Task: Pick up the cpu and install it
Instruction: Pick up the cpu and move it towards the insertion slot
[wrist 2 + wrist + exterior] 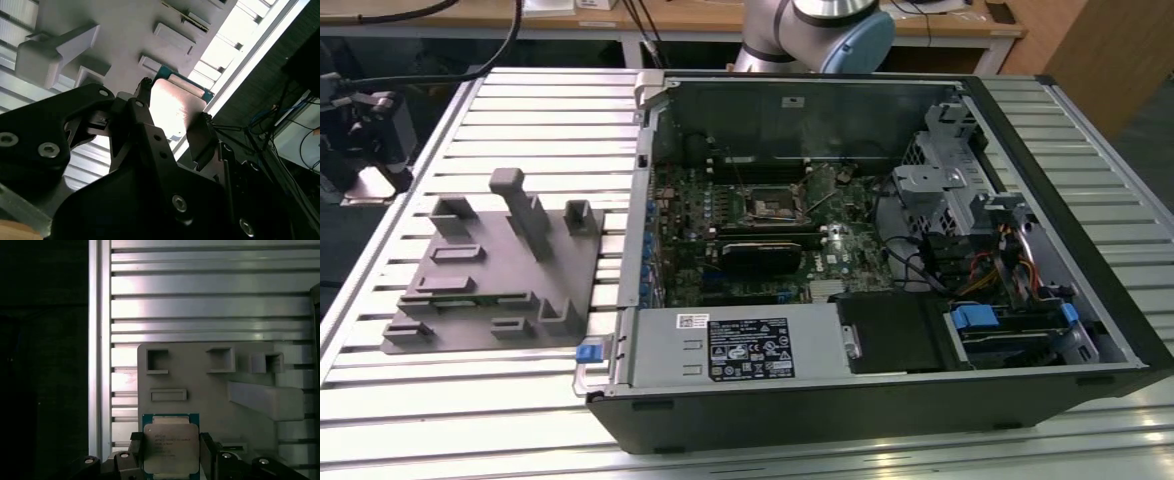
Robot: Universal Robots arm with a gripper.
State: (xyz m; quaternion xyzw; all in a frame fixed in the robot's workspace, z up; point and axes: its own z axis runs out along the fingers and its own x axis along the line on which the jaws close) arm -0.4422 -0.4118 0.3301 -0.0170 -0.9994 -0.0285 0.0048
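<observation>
While its fingers (136,450) press two opposite edges of the cpu (170,442), the gripper (170,452) holds that chip clamped, silvery top showing, over the grey fixture (210,385) in the first wrist view; in the exterior view the fixture lies at nine o'clock of the open computer case (854,420).

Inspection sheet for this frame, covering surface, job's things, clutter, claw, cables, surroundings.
Surface: slatted metal table.
Job's things: cpu by the grey fixture's edge; socket inside the open case.
Clutter: nothing seen.
Grippers: claw shut on the cpu, a finger on each side.
Cables: wire bundles in the case, on the exterior view's right; black cable past the table's corner.
Surroundings: wooden bench and arm base behind the table.
</observation>
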